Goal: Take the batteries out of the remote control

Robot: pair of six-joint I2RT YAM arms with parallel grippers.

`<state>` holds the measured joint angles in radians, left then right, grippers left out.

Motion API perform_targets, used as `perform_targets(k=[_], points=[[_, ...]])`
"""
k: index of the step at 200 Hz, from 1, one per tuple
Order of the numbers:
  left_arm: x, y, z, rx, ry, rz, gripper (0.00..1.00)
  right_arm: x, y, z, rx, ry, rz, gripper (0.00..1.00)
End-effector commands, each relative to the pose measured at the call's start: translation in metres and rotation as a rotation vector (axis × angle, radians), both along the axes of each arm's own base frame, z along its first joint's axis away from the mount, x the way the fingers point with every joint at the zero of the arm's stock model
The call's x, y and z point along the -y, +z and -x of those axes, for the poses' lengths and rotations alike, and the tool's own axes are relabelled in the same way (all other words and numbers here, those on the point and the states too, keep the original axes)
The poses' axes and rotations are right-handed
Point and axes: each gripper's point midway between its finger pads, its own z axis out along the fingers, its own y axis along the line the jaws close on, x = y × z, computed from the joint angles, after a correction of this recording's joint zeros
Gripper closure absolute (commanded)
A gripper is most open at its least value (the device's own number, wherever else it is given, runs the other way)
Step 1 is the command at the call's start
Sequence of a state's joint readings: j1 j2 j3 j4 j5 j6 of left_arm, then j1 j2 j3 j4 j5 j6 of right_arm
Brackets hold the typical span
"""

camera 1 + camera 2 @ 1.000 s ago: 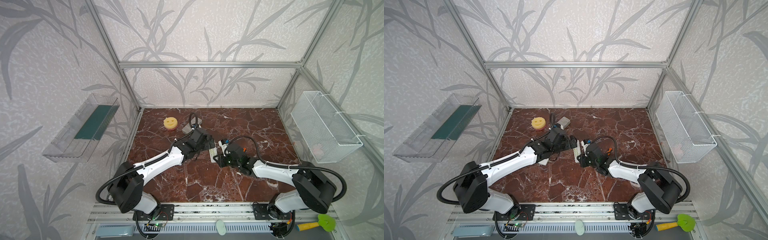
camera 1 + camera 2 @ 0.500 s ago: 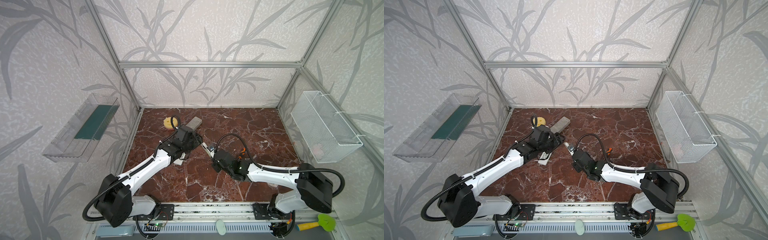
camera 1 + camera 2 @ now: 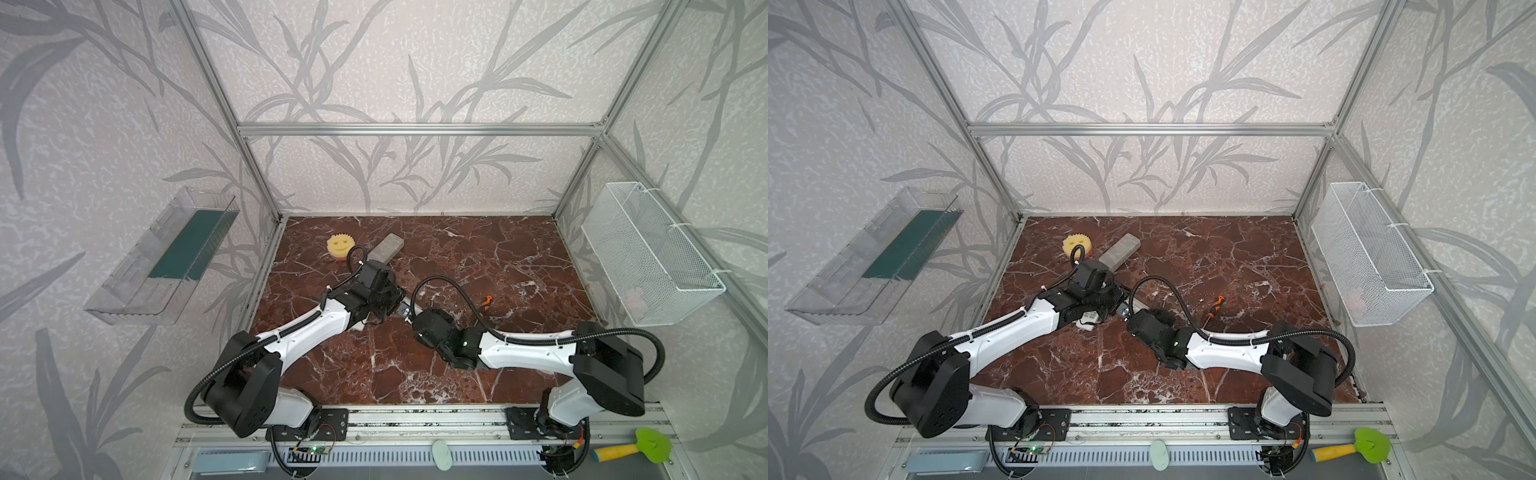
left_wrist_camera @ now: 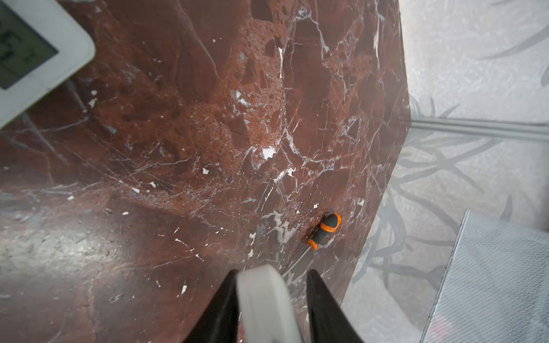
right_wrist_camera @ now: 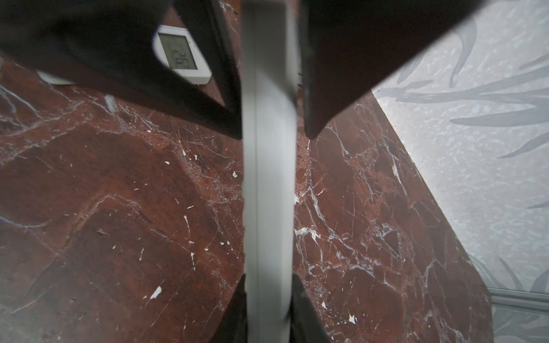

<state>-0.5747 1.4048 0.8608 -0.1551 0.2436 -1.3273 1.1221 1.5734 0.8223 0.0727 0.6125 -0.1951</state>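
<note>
Handling the remote control (image 5: 269, 193) at both ends
The right end effector (image 5: 269, 277) is pinching one end; the left end effector (image 4: 271, 273) is straddling the other, slightly spread.

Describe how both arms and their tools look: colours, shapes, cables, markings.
The left arm and right arm match: smooth white link shells, bulky black joint housings, and a black ribbed cable hose looping outside each. A small green light glows near the right wrist. The left tool and right tool have plain black, tapering wedge-shaped fingers. No lettering shows.
</note>
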Motion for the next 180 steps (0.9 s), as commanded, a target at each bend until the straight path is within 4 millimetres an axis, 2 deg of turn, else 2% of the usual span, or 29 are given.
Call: perform_targets(k=[1, 20, 31, 57, 74, 104, 121, 141, 145, 152, 180], points=[[0.005, 0.007, -0.004, 0.01, 0.01, 0.068, 0.72, -0.007, 0.012, -0.006, 0.073, -0.003, 0.033, 0.74], [0.005, 0.01, -0.006, 0.016, 0.007, 0.083, 0.85, -0.008, 0.014, -0.007, 0.111, -0.016, 0.067, 0.72], [0.005, 0.011, -0.007, 0.021, 0.006, 0.09, 0.93, -0.008, 0.016, -0.007, 0.127, -0.018, 0.084, 0.68], [0.003, 0.014, -0.011, 0.037, 0.008, 0.104, 1.0, -0.005, 0.028, -0.007, 0.152, -0.046, 0.075, 0.39], [0.001, 0.018, -0.016, 0.072, -0.001, 0.107, 1.0, -0.001, 0.049, -0.005, 0.147, -0.073, 0.009, 0.3], [-0.009, 0.029, -0.027, 0.162, -0.03, 0.067, 1.0, 0.008, 0.096, 0.008, 0.096, -0.067, -0.194, 0.25], [-0.016, 0.038, -0.033, 0.229, -0.043, 0.026, 1.0, 0.013, 0.115, 0.013, 0.003, -0.054, -0.334, 0.25], [-0.021, 0.057, -0.043, 0.369, -0.061, 0.012, 1.0, 0.022, 0.128, 0.013, -0.157, -0.079, -0.515, 0.25], [-0.022, 0.062, -0.045, 0.403, -0.064, 0.018, 1.0, 0.03, 0.131, 0.005, -0.187, -0.109, -0.561, 0.25], [-0.022, 0.072, -0.047, 0.464, -0.073, 0.035, 1.0, 0.033, 0.134, 0.003, -0.244, -0.121, -0.635, 0.25], [-0.022, 0.105, -0.046, 0.675, -0.139, 0.059, 1.0, 0.04, 0.15, -0.005, -0.416, -0.147, -0.885, 0.26]])
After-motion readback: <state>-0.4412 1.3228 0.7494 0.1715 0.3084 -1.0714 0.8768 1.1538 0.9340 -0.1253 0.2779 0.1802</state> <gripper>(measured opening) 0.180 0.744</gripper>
